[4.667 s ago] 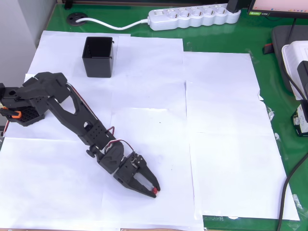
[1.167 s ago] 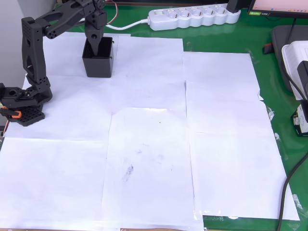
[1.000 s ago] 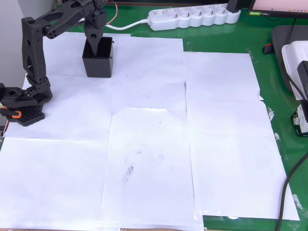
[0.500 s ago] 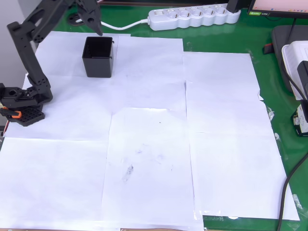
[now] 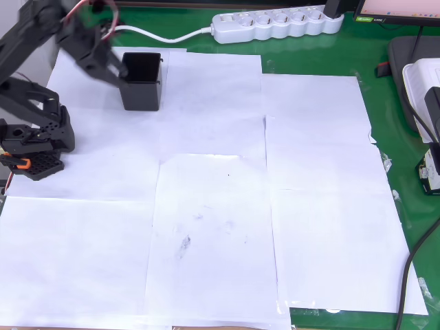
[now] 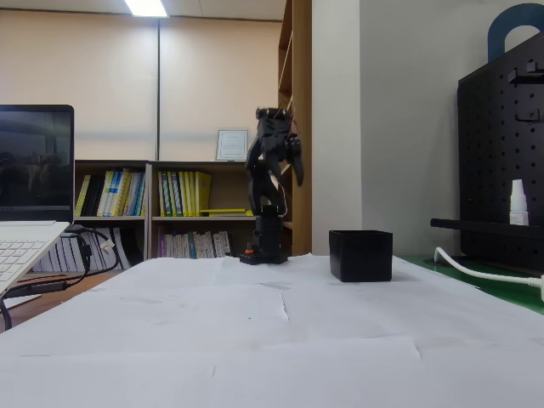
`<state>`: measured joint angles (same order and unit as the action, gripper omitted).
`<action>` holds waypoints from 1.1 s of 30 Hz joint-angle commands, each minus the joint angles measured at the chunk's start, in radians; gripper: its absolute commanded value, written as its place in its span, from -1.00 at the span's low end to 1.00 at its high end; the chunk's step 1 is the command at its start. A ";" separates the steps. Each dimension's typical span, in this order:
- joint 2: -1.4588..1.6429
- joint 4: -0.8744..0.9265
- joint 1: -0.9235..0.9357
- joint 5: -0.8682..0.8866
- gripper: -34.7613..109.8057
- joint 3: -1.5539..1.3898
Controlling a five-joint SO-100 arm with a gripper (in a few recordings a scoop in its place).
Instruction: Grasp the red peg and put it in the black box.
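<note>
A: Counts?

B: One black box (image 5: pixel 142 81), one arm (image 5: pixel 41 82), one hand (image 5: pixel 117 72). One white power strip (image 5: pixel 275 23) at the top edge of the overhead view, several white paper sheets (image 5: pixel 206 199) taped over the green desk (image 5: pixel 309 58). One laptop (image 6: pixel 30 204) at the left of the fixed view.

A: Red peg?

B: Can't find it on the paper or at the hand. The box inside is dark and the fixed view only shows the box's outer wall, so I can't tell if it's in there.

A: Box looks?

B: Small, square, black, thin upright walls, open top, standing upright on a paper sheet near the upper left of the overhead view. In the fixed view (image 6: pixel 361 255) it sits on the paper to the right of the arm's base (image 6: pixel 263 253).

A: Hand state?

B: Blurred in the overhead view, pointing toward the box's left wall, tip near or over the upper left rim. Spread or pressed together, I can't tell. Nothing red seen at it.

A: Arm?

B: Black, folded up tall over its base in the fixed view; base at the left edge of the overhead view with a small orange clip (image 5: pixel 20 163).
</note>
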<state>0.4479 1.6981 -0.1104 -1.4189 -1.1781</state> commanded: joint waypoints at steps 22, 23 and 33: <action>-0.627 -0.187 0.066 0.095 -0.52 0.999; -0.627 -0.193 0.067 0.104 -0.52 1.008; -0.632 -0.224 0.084 0.078 -0.52 1.074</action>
<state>-0.1718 1.4266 -0.0230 -1.3361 -0.1319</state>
